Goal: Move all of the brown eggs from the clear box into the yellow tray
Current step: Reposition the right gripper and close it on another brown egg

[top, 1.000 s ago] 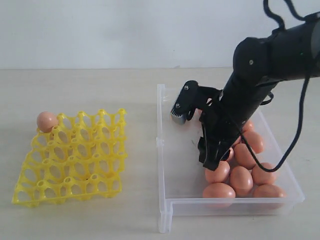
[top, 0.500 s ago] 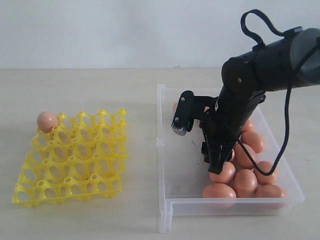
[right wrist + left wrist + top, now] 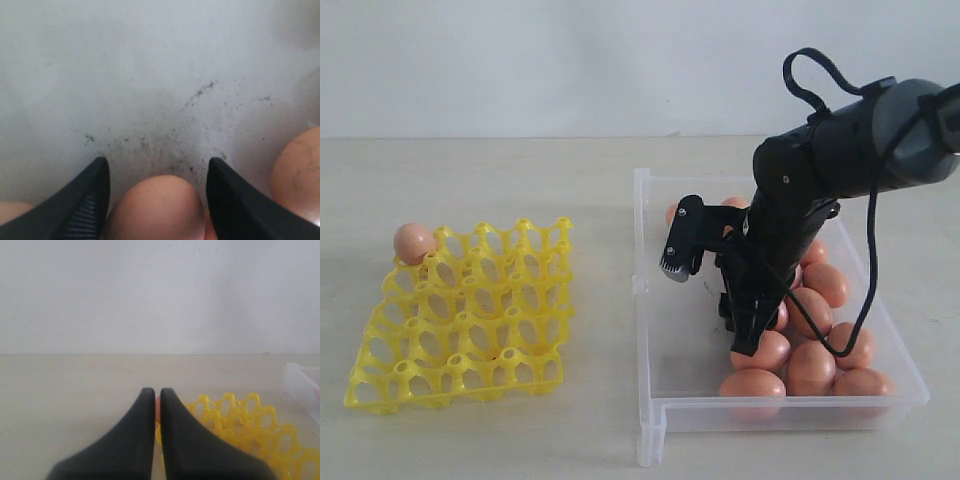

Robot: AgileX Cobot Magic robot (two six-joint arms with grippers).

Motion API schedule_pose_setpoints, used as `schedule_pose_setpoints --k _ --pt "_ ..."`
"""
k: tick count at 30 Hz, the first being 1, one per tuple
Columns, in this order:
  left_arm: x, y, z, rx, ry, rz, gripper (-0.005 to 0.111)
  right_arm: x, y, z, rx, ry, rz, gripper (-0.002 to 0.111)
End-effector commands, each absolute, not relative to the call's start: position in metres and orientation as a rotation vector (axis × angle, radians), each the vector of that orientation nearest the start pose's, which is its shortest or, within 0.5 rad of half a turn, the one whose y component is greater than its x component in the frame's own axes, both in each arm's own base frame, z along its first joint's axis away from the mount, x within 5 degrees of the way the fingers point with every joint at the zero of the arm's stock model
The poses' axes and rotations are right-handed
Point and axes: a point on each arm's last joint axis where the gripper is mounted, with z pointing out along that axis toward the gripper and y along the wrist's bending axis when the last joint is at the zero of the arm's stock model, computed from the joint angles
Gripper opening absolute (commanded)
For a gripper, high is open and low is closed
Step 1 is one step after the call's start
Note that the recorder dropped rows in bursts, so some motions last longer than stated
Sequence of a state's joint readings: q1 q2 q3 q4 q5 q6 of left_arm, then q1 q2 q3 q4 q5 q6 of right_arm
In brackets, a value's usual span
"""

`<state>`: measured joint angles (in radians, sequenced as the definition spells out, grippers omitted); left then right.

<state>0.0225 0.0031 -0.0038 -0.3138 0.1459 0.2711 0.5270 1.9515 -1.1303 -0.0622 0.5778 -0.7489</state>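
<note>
Reaching down into the clear box [image 3: 642, 330], I am holding my right gripper [image 3: 154, 161] half open among the brown eggs [image 3: 810, 365] heaped at the box's right end. Its two fingers are standing either side of one egg [image 3: 157, 210] above the scuffed floor, though I cannot tell whether they are touching its sides. My left gripper [image 3: 156, 391] is sitting pinched together and empty, facing the yellow tray [image 3: 470, 320], which is lying well apart to the left of the box and carrying a single egg [image 3: 414, 242] in its far left corner cup.

No legible text, label or number anywhere.
</note>
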Motion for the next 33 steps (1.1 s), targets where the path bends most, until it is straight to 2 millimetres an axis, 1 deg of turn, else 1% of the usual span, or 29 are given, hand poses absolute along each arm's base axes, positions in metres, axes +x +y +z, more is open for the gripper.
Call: schedule_pose_setpoints --k 1,5,7,9,10,11,12,15,19,22,27,33 --pt "0.056 -0.002 0.202 -0.024 1.608 -0.049 0.004 0.315 0.180 0.126 -1.769 2.325 -0.096 0.054" --pt "0.056 -0.002 0.202 -0.024 1.608 -0.049 0.004 0.315 0.180 0.126 -1.750 2.339 -0.093 0.052" --pt "0.056 -0.002 0.202 -0.024 1.608 -0.049 0.004 0.315 0.180 0.126 -1.750 2.339 -0.093 0.043" --pt "0.056 -0.002 0.202 -0.024 1.608 -0.049 0.004 0.315 0.179 0.125 -1.754 2.345 -0.093 0.029" --pt "0.056 -0.002 0.202 -0.024 1.608 -0.049 0.004 0.314 0.179 0.125 -1.755 2.346 -0.093 0.018" --pt "0.056 -0.002 0.202 -0.024 1.608 -0.049 0.004 0.314 0.179 0.125 -1.755 2.347 -0.093 0.010" --pt "0.056 -0.002 0.202 -0.024 1.608 -0.049 0.004 0.314 0.179 0.125 -1.750 2.351 -0.092 0.000" --pt "0.056 -0.002 0.202 -0.024 1.608 -0.049 0.004 0.315 0.180 0.126 -1.696 2.377 -0.084 0.000" --pt "0.056 -0.002 0.202 -0.024 1.608 -0.049 0.004 0.318 0.182 0.127 -1.580 2.400 -0.071 0.000" --pt "0.056 -0.002 0.202 -0.024 1.608 -0.049 0.004 0.323 0.185 0.128 -1.481 2.384 -0.057 0.000" --pt "0.056 -0.002 0.202 -0.024 1.608 -0.049 0.004 0.330 0.190 0.132 -1.373 2.332 -0.031 0.000" --pt "0.056 -0.002 0.202 -0.024 1.608 -0.049 0.004 0.336 0.195 0.136 -1.215 2.310 0.016 0.000"
